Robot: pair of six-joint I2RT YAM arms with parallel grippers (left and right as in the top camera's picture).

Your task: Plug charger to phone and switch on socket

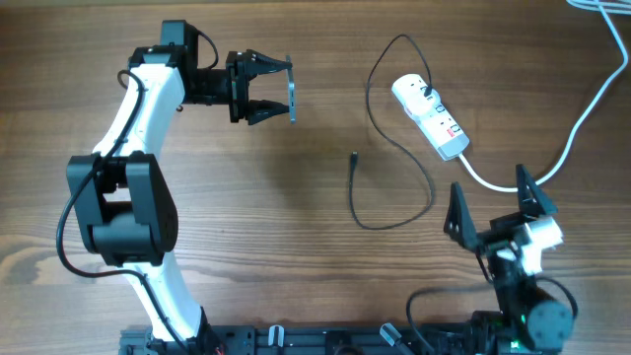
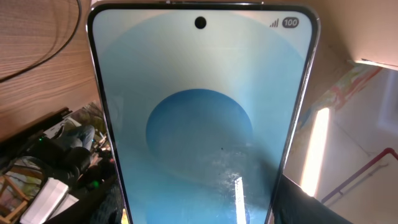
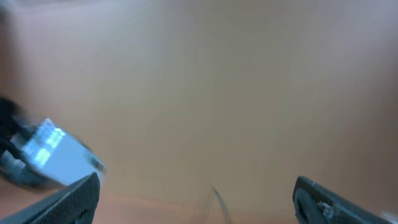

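Note:
My left gripper [image 1: 281, 94] is shut on the phone [image 1: 293, 96], holding it on edge above the table at the upper left. In the left wrist view the phone's blue screen [image 2: 202, 118] fills the frame between my fingers. The charger's thin black cable [image 1: 394, 148] loops across the table's middle, with its connector tip [image 1: 354, 157] lying free and its plug in the socket [image 1: 430, 115], a white power strip at the upper right. My right gripper [image 1: 490, 209] is open and empty, in front of the socket. The right wrist view is blurred; the phone [image 3: 53, 152] and cable [image 3: 219, 202] show faintly.
The socket's thick white cord [image 1: 582, 108] curves from the strip's near end, past my right gripper, up to the top right corner. The table is bare wood [image 1: 296, 247]. The arm bases stand along the front edge.

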